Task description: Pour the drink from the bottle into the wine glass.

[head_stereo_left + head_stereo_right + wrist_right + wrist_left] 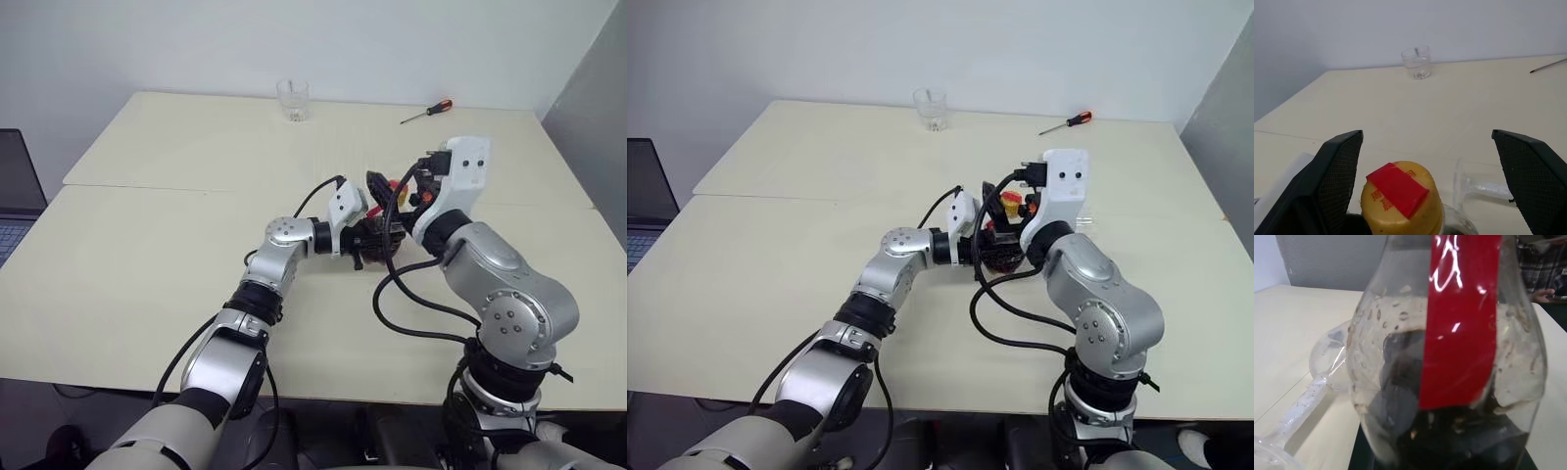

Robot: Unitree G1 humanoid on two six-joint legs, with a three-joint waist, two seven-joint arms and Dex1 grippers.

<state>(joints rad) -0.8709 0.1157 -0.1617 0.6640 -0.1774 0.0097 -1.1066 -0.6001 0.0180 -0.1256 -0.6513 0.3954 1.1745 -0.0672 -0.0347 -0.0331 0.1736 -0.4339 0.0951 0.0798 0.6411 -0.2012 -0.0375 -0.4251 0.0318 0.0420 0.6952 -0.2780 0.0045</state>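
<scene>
Clear plastic and dark cola-coloured drink (1459, 440) show close up in the left wrist view: the bottle (1449, 357) is clamped in the left gripper (370, 238), whose fingers are nearly closed around its round body. The grip sits low on the body, probably so the neck and cap stay free. The bottle stands upright near the middle of the table (196, 176), so nothing spills while the cap is on.

The yellow cap (1400, 198) with its red strip sits between the two black fingers (1337, 171) of the right gripper (1432, 181), which are spread wide and hold nothing. That gripper is lined up above the cap, most likely to close on it and twist it off, since no pouring can begin until the bottle is opened.

The wine glass (1317, 377) appears to lie on its side on the table just beside the bottle, at about three o'clock from it in the head views, partly hidden behind the right arm. It would need to stand upright before it could take any drink.

A short tumbler (293, 100) stands well apart at twelve o'clock near the far edge, and a screwdriver (427, 112) lies at about one o'clock; neither is part of the job.
</scene>
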